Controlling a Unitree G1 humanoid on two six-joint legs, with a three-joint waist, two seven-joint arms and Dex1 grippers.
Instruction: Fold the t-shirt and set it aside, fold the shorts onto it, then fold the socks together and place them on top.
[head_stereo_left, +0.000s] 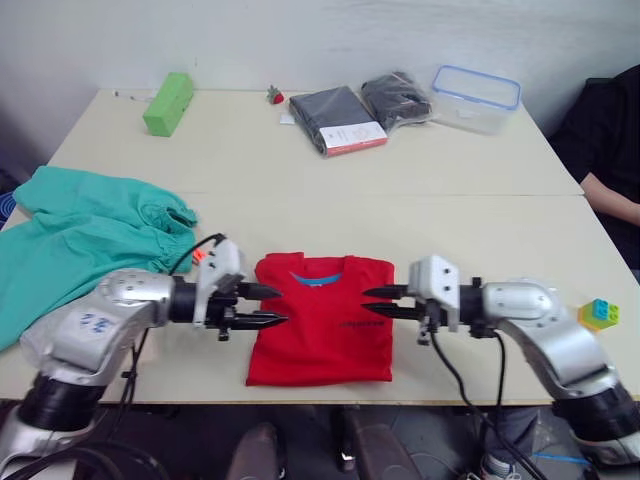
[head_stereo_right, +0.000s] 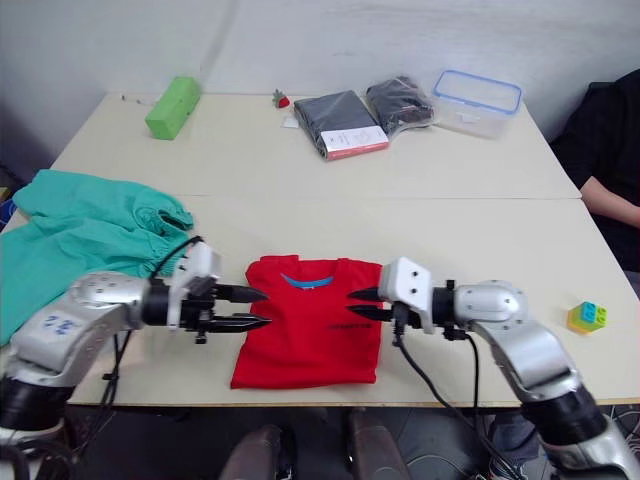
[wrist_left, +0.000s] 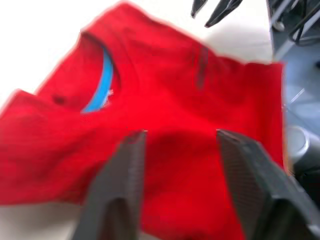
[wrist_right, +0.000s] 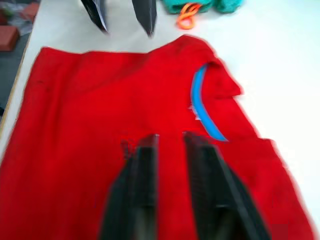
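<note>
The red t-shirt lies flat near the table's front edge, sleeves folded in, blue neck label up. My left gripper hovers open at the shirt's left edge with nothing between its fingers. Over the shirt's right edge, my right gripper points inward, its fingers a narrow gap apart and empty. Both wrist views look down on the red cloth. The teal shorts lie rumpled at the left, their orange drawstring toward the shirt. The socks are partly hidden by my left arm.
At the back stand a lime-green block, two dark packaged garments, a clear blue-rimmed container and a small red thing. A coloured toy brick sits at the right. A person's arm shows beyond the right edge.
</note>
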